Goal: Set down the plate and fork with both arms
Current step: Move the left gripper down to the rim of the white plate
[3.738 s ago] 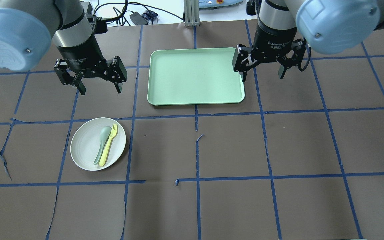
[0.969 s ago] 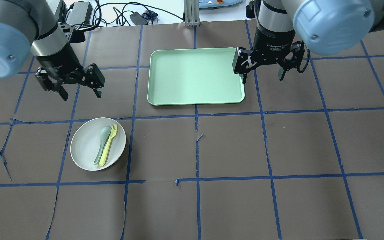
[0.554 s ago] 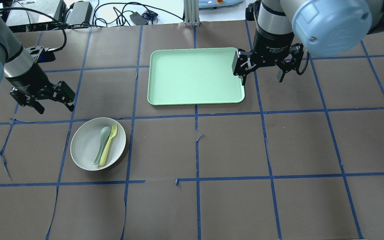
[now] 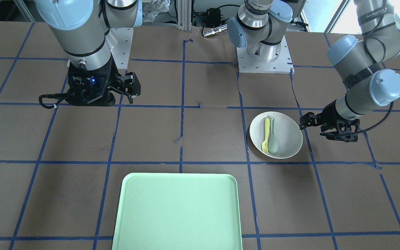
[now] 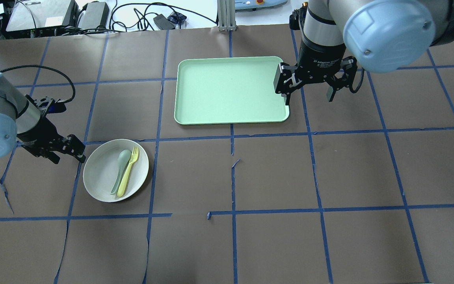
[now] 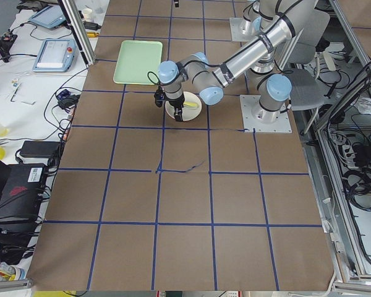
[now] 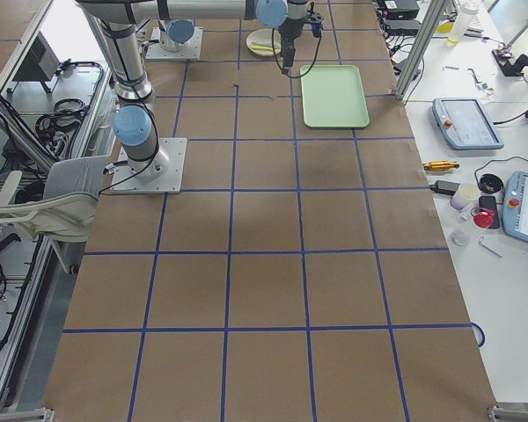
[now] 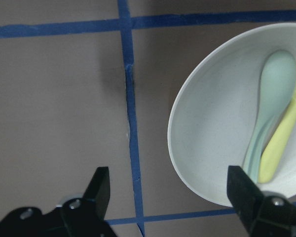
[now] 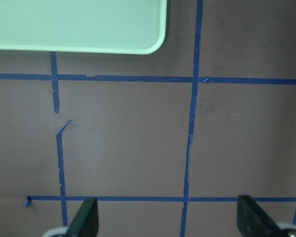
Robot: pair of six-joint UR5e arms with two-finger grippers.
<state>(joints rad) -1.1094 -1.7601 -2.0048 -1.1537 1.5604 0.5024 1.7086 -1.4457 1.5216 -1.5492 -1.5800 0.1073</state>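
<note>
The off-white plate (image 5: 100,175) sits at the table's left, also in the front view (image 4: 288,136) and the left wrist view (image 8: 212,148). The pale-yellow fork (image 5: 128,172) lies in it beside a grey-green spoon (image 5: 120,167); both also show in the front view (fork (image 4: 265,134)) and the left wrist view (fork (image 8: 286,143)). My left gripper (image 5: 68,157) is open and low at the plate's left rim. In its wrist view (image 8: 170,190) one finger is over the rim and the other over the table. My right gripper (image 5: 309,98) is open and empty, above the tray's right edge.
The pale-green tray (image 5: 231,90) lies at the far centre of the table, also in the front view (image 4: 177,211), and its corner shows in the right wrist view (image 9: 89,24). Blue tape lines cross the brown table cover. Cables and boxes lie beyond the far edge.
My left arm has swung left and down from beside the tray to the plate's left rim, still open. The right gripper has barely moved. Plate, fork and spoon have not moved.
</note>
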